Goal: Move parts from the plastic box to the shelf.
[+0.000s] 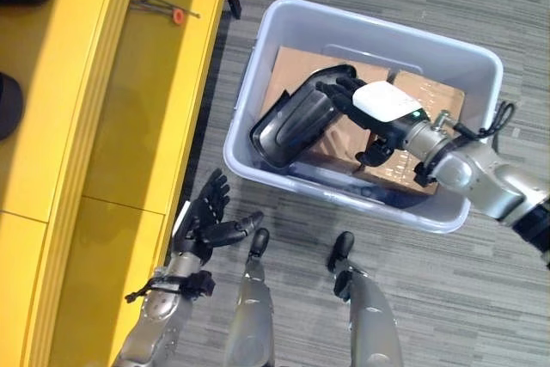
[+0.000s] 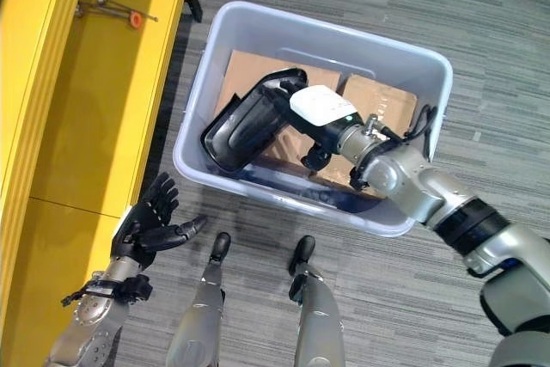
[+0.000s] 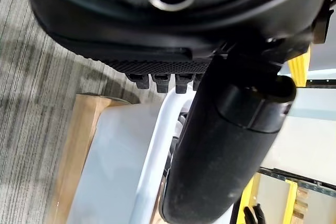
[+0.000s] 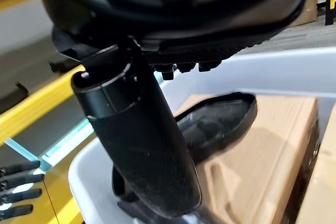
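The right hand (image 1: pixel 378 113) reaches into the plastic box (image 1: pixel 284 32) from about four o'clock, its fingers spread over the upper end of a black moulded part (image 1: pixel 296 122) while the thumb sits below — it isn't gripped, and the part tilts up against the box's near-left wall above the cardboard boxes (image 1: pixel 430 96). The left hand (image 1: pixel 210 221) hangs loose, fingers spread and holding nothing, down at seven o'clock beside the yellow shelf (image 1: pixel 129 126). That part looks like a stiff, hollow plastic shell: probably light, but glossy and bulky, so it could swivel in a one-ended grip. I'd take it by a rim edge nearer its middle. A small orange-tipped tool (image 1: pixel 168 8) lies on the shelf at eleven o'clock.
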{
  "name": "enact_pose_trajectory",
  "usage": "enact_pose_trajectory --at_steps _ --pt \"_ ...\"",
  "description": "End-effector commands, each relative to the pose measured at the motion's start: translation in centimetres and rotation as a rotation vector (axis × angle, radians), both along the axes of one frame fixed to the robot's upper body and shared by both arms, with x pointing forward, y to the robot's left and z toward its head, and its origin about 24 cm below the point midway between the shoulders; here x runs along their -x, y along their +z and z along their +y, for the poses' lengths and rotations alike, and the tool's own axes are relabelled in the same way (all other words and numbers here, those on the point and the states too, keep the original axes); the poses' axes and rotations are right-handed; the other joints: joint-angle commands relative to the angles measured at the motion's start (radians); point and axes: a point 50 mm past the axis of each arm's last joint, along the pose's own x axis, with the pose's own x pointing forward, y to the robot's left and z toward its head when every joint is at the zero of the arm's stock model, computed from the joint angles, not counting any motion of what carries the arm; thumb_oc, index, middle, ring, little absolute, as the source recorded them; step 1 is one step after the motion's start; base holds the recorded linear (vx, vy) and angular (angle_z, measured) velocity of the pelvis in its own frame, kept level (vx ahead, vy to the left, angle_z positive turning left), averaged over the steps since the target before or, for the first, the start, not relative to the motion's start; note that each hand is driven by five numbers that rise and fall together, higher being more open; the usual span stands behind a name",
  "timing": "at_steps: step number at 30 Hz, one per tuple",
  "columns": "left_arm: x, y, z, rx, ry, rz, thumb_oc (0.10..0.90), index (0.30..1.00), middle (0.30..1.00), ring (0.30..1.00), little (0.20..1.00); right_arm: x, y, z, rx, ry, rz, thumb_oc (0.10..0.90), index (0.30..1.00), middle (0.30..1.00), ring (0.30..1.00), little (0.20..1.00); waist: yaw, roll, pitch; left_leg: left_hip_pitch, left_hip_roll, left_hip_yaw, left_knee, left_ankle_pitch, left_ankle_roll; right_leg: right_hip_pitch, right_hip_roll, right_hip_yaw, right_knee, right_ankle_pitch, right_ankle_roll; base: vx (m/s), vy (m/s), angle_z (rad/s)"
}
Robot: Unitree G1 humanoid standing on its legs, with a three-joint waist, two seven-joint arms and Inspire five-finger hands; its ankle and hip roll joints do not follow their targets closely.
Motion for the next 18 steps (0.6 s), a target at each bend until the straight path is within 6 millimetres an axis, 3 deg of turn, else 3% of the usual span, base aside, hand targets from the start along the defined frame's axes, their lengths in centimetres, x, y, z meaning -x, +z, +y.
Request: enact_pose_trajectory --at_steps 1,12,18 --pt "0.5 2.5 0.4 -0.046 0.006 -0.154 0.900 1.000 1.000 1.000 1.000 0.0 4.3 1.8 0.023 0.073 -0.190 0.900 1.000 1.000 1.000 1.000 0.008 -0.035 -0.033 0.112 0.035 0.041 -0.086 0.028 0.037 0.052 -0.093 0.054 -0.080 0.065 0.148 0.00 0.000 0.00" --pt "-0.2 3.4 0.0 -0.037 0.037 -0.206 0.900 1.000 1.000 1.000 1.000 -1.2 4.6 2.7 0.115 0.016 -0.341 0.900 1.000 1.000 1.000 1.000 0.033 -0.040 0.001 0.064 0.032 0.027 -0.086 0.036 0.038 0.025 -0.102 0.041 -0.076 0.068 0.150 -0.01 0.001 0.03" --pt "-0.5 3.7 0.0 -0.043 0.053 -0.219 0.900 1.000 1.000 1.000 1.000 -1.7 4.2 2.8 0.119 -0.006 -0.334 0.900 1.000 1.000 1.000 1.000 0.044 -0.044 0.018 0.047 0.029 0.018 -0.086 0.040 0.040 0.016 -0.108 0.035 -0.074 0.069 0.150 0.00 -0.002 0.05"
